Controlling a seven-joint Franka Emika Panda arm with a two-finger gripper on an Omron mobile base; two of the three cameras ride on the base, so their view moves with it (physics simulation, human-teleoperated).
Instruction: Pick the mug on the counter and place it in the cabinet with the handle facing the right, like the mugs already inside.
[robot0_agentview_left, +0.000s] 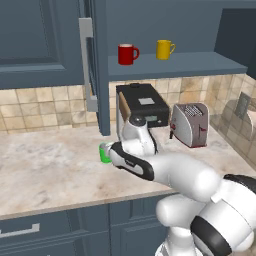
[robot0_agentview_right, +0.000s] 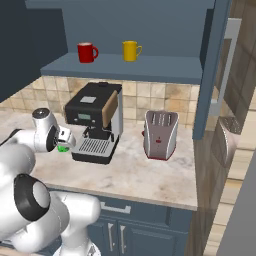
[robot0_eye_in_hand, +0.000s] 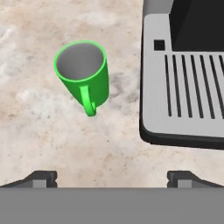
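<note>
The beige marbled counter (robot0_agentview_left: 55, 165) carries a black espresso machine (robot0_agentview_right: 95, 120) and a silver toaster (robot0_agentview_right: 160, 134) near it. Above, the open dark blue-grey cabinet (robot0_agentview_left: 175, 65) holds a red mug (robot0_agentview_left: 127, 54) and a yellow mug (robot0_agentview_left: 164, 49) on its shelf. The claw (robot0_eye_in_hand: 112, 179) hangs released, fingertips spread wide, above the green mug (robot0_eye_in_hand: 84, 72), which stands upright on the counter just beside the machine's drip tray (robot0_eye_in_hand: 186, 92), its handle (robot0_eye_in_hand: 89, 103) towards the claw.
</note>
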